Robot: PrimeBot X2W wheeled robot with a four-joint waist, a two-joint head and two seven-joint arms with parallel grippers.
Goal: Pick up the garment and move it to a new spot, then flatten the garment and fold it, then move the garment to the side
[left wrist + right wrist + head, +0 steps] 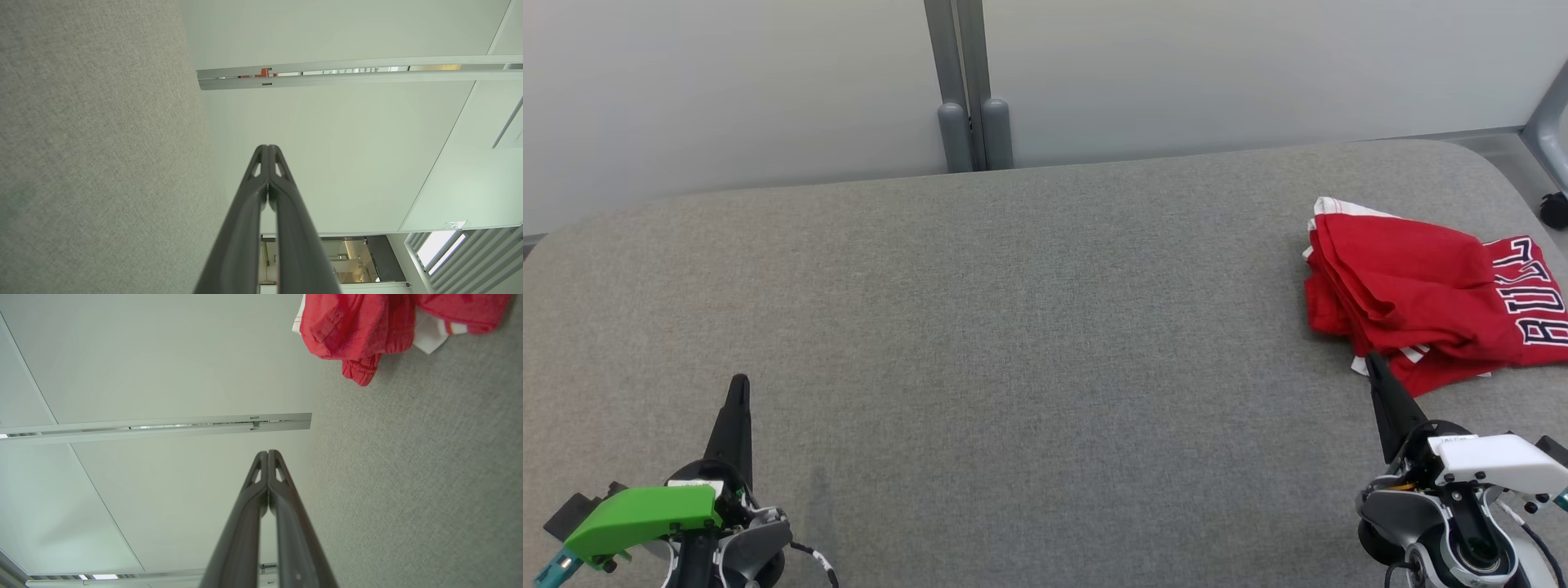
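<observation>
The red jersey garment with white trim and dark block letters [1413, 286] is lying in a loose, layered bundle at the far right of the grey fabric-covered table [1013, 327]. Its lettered part is running out past the right border of the head view. In the right wrist view a crumpled hem and a white corner are sticking out, so I am judging it as bunched, not neatly folded.

The left gripper [738, 388] is resting at the near left, well apart from the cloth. Its two long dark fingers are pressing together with nothing between them. The right gripper [1372, 363] is also keeping its fingers pressed together and empty. In the head view its tip is appearing just beside the near hem, while its own wrist view is suggesting that it is not touching the cloth.

Several things are looking risky to me. With the fingers closed, any reach is only going to push the bundle, possibly toward the right edge of the table. A pinch on the top layer alone is likely to leave the lower layers trailing and twisting. The left arm is standing far away, so a one-handed lift is probably going to let the garment hang unevenly.
</observation>
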